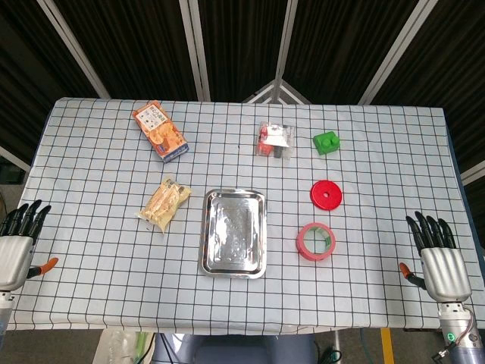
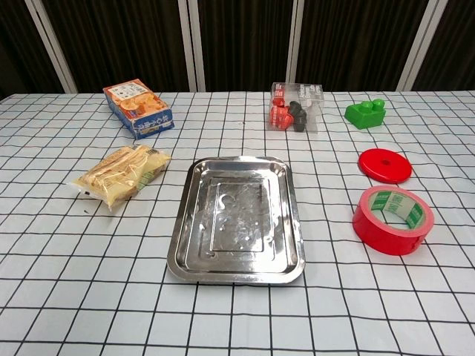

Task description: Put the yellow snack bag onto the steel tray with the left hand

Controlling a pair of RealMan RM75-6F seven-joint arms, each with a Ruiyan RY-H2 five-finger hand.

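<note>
both hands sit at the near table edge, apart from everything. left hand (image 1: 17, 244) is wide, fingers spread, holding nothing; right hand (image 1: 438, 258) likewise. looks like a start pose, reach not begun. yellow snack bag (image 2: 120, 173) lies flat just left of the steel tray (image 2: 185, 245), not touching it. clear crinkly wrap, pale sticks inside, angled diagonally. tray bare.

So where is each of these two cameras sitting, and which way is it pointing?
Head view: high up, looking steeply down on the whole table; the left hand and right hand show at its near corners, fingers spread.
Chest view: lower, looking across the table toward the dark curtain; no part of the robot shows.
Both show the steel tray, yellow snack bag and red tape roll.
</note>
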